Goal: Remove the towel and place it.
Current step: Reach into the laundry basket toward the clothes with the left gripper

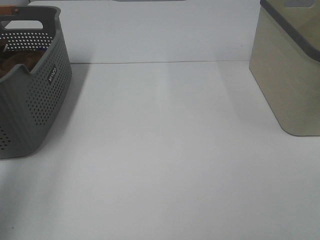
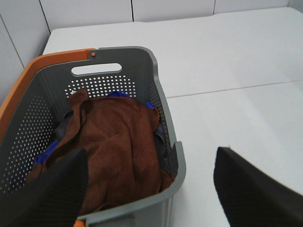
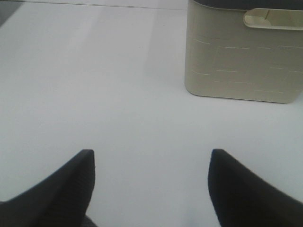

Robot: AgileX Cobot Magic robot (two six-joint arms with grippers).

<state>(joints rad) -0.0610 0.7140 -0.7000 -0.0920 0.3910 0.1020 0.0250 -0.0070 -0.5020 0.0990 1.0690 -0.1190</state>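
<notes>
The towel (image 2: 118, 142) lies bunched in the basket (image 2: 165, 109), over blue fabric (image 2: 45, 152), ahead of and below my left gripper (image 2: 150, 158), whose jaws stand wide and empty. The heap runs roughly from the near rim toward the handle wall, away from that gripper, so I judge the left arm far nearer. My right gripper (image 3: 151, 156), equally wide and empty, faces the table (image 3: 118, 94) and a beige bin (image 3: 236, 61). The high view shows only a brown sliver over the basket's rim and neither gripper; the left wrist view shows the whole heap.
</notes>
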